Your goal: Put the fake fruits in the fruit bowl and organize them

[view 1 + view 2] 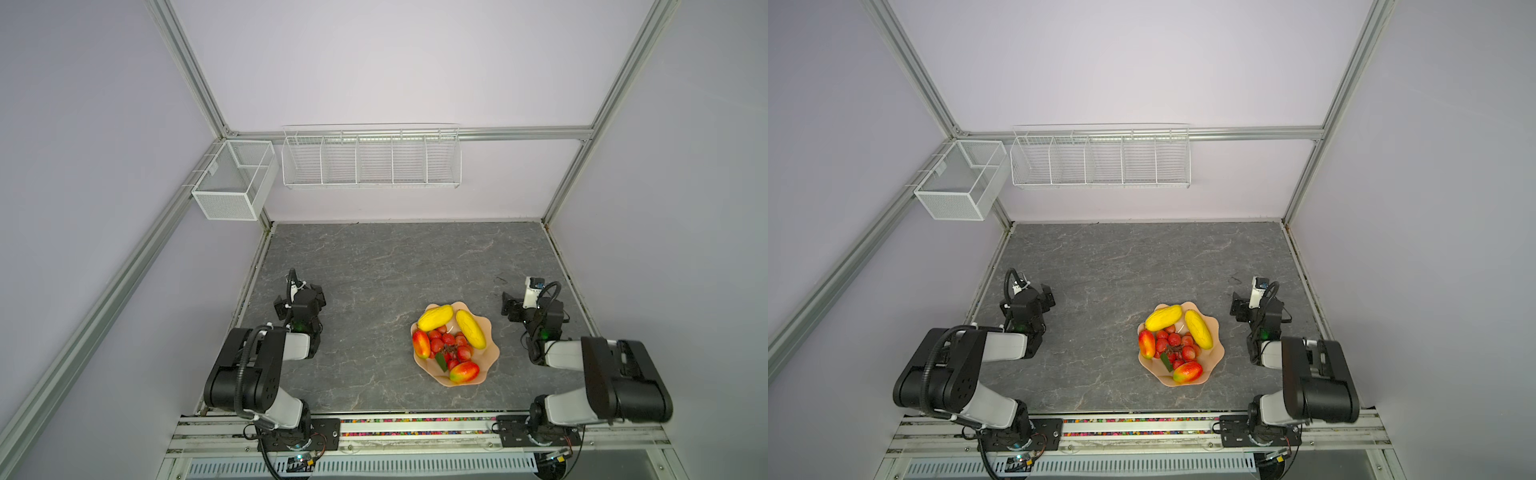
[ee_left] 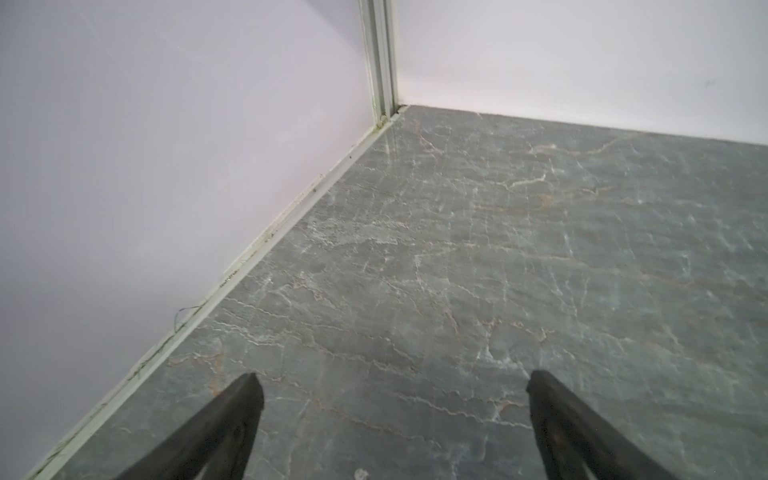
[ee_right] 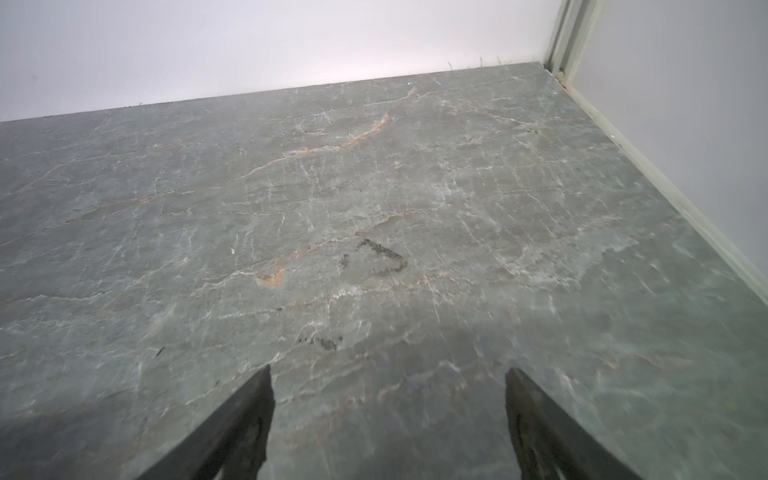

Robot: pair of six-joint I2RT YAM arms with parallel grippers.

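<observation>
The fake fruits point(image 1: 451, 338) all lie in the fruit bowl point(image 1: 489, 360), well apart from both sets of fingers. At the bottom of the left wrist view, the left gripper point(image 2: 390, 386) has its dark, tapered fingers point(image 2: 232, 419) spread wide, with only bare table point(image 2: 498, 249) between them. The right gripper point(image 3: 388, 378) is likewise released. Its black fingers point(image 3: 245, 415) flank bare grey stone-patterned surface, and a dark scuff point(image 3: 380, 257) sits near the centre of that frame.

In both top views the left arm point(image 1: 257, 365) sits at lower left and the right arm point(image 1: 615, 378) at lower right, with the bowl between them, nearer the right arm, right of centre in the lower half. The bowl is shallow, glossy and peach-pink, with a wavy scalloped rim.

Two yellow ribbed oblong fruits point(image 1: 435, 318) point(image 1: 471, 335) lie in its upper part, meeting at an angle like a roof. One red-orange-green mango-like oval point(image 1: 421, 344) lies along its left edge and another point(image 1: 464, 371) along its lower edge. A cluster of small, round red berries point(image 1: 446, 348) fills the middle, with a dark green leaf point(image 1: 441, 362) at its lower left.

The table is matte grey with pale marble veins. On the back wall, in the upper middle, hangs a white wire rack point(image 1: 371, 160) with dividers. A white mesh box point(image 1: 235, 183) hangs to its left.
</observation>
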